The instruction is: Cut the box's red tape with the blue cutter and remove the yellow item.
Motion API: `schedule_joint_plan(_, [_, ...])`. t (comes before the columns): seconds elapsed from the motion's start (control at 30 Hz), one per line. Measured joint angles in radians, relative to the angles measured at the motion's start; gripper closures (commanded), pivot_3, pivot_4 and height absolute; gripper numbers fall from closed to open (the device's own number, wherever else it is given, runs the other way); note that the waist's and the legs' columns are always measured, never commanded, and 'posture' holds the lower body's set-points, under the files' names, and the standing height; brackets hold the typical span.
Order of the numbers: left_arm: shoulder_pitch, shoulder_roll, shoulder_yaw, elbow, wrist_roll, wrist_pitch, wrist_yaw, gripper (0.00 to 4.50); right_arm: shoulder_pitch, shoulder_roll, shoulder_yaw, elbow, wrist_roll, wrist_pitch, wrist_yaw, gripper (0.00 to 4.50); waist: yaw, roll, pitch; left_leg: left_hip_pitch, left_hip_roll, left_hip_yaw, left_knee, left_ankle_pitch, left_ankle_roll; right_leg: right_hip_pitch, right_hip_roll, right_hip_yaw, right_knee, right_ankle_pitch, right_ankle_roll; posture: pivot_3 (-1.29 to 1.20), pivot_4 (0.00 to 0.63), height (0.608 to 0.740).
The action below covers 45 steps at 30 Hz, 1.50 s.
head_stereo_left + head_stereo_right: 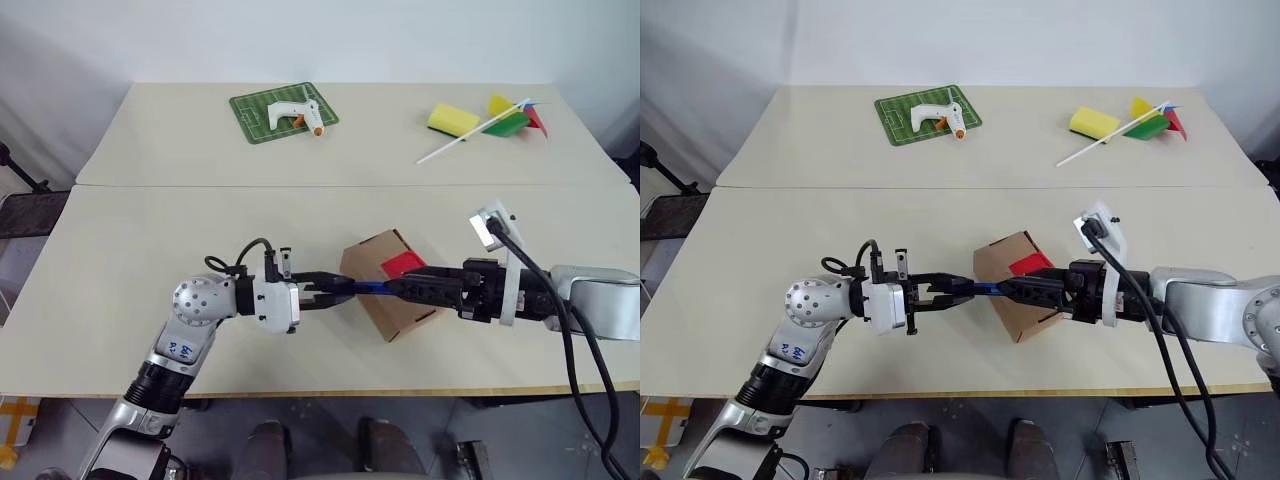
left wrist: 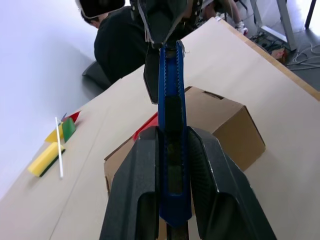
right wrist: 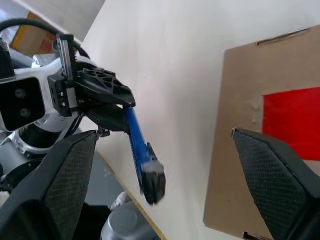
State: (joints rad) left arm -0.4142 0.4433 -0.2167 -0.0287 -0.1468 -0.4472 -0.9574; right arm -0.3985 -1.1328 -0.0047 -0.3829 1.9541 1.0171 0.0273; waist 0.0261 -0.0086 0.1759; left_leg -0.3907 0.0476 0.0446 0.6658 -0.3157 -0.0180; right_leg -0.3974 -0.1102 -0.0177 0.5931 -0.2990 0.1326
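Observation:
The small brown box (image 1: 392, 300) lies on the near table, turned at an angle, with the red tape (image 1: 403, 263) on its top face. My left gripper (image 1: 340, 288) is shut on the blue cutter (image 1: 368, 286), which it holds level above the box, pointing right. My right gripper (image 3: 162, 135) comes in from the right with its jaws wide open. The cutter's dark tip (image 3: 152, 182) sits between them, touching neither finger. In the left wrist view the cutter (image 2: 170, 100) runs out between my fingers (image 2: 142, 175) over the box (image 2: 225, 125). The yellow item is visible.
On the far table a white glue gun (image 1: 293, 115) rests on a green mat (image 1: 255, 125), with a yellow sponge (image 1: 453, 120) and a pinwheel (image 1: 512, 115) at the right. A seam (image 1: 200, 186) divides the two tables. A person (image 2: 120, 40) sits beyond the right end of the tables.

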Motion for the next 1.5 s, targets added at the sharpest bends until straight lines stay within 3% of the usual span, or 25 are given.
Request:
schedule_joint_plan(0.17, [0.014,-0.010,-0.010,-0.002,0.016,0.009,0.017,4.04,-0.031,0.010,0.011,0.020,0.000,0.033,0.002,0.03,0.000,0.000,0.000,0.000,0.000,0.000,0.000,0.000,0.000,0.000,0.000,0.000,-0.001,0.000,0.000,0.00,0.150,0.740])
schedule_joint_plan(0.27, [0.012,-0.017,-0.010,0.000,0.027,0.009,0.030,4.04,-0.044,0.013,0.029,0.034,0.000,0.040,0.001,0.58,-0.001,0.000,0.000,0.000,0.000,0.000,0.000,0.000,0.000,0.000,0.000,0.000,0.000,0.000,0.000,0.00,0.150,0.740])
schedule_joint_plan(0.67, [-0.007,-0.030,-0.010,0.019,0.045,0.006,0.054,4.04,-0.068,0.092,0.042,0.032,0.007,0.030,-0.046,4.36,0.000,0.000,0.000,0.000,0.000,0.000,0.000,0.000,0.000,0.000,0.000,0.000,0.002,0.000,0.000,0.00,0.150,0.740])
schedule_joint_plan(0.8, [-0.007,-0.031,-0.010,0.022,0.045,0.006,0.057,4.04,-0.068,0.099,0.042,0.033,0.007,0.030,-0.050,4.34,0.000,0.000,0.000,0.000,0.000,0.000,0.001,0.000,0.000,0.000,0.000,0.000,0.002,0.000,0.000,0.00,0.150,0.740])
schedule_joint_plan(0.93, [0.000,-0.030,-0.009,0.002,0.007,0.058,0.046,2.76,-0.066,0.099,0.039,0.040,-0.008,0.032,-0.048,4.34,-0.001,0.000,0.000,0.000,0.000,0.000,0.000,0.000,0.000,0.000,0.000,0.000,0.002,0.000,0.000,0.00,0.150,0.740])
schedule_joint_plan(1.03, [0.023,-0.024,0.027,-0.048,-0.074,0.217,0.073,1.87,-0.055,0.085,0.023,0.044,-0.029,0.042,-0.016,4.34,-0.002,0.000,0.000,0.000,0.000,0.000,0.000,0.000,0.001,0.000,0.000,0.000,0.002,0.000,0.001,0.00,0.150,0.740])
schedule_joint_plan(1.17, [0.095,0.112,0.229,-0.079,-0.317,0.588,0.110,1.86,-0.003,-0.006,-0.110,0.041,-0.085,0.082,0.110,4.34,-0.008,0.000,0.000,0.000,0.003,-0.001,0.000,0.000,0.001,-0.001,0.002,-0.001,0.002,0.000,0.001,0.00,0.150,0.740])
schedule_joint_plan(1.3, [0.081,0.223,0.348,0.012,-0.413,0.747,0.055,1.86,0.072,-0.027,-0.241,0.034,-0.119,0.086,0.196,4.34,0.000,0.000,0.000,0.000,0.003,-0.001,0.000,0.000,0.000,-0.001,0.003,-0.001,0.001,0.000,0.000,0.00,0.150,0.740])
schedule_joint_plan(1.4, [0.030,0.257,0.373,0.122,-0.416,0.816,0.008,2.51,0.143,-0.064,-0.371,0.027,-0.216,0.091,0.263,4.34,0.009,0.000,0.001,0.000,0.001,-0.001,0.000,0.000,0.000,-0.001,0.002,-0.001,0.000,0.000,0.000,0.00,0.150,0.740])
schedule_joint_plan(1.5, [-0.037,0.204,0.291,0.128,-0.382,0.826,-0.024,3.41,0.213,-0.121,-0.480,0.026,-0.433,0.074,0.354,4.34,0.020,0.000,0.001,0.000,-0.002,0.001,0.001,0.000,0.000,0.001,0.001,0.001,0.000,0.000,0.000,0.00,0.150,0.740])
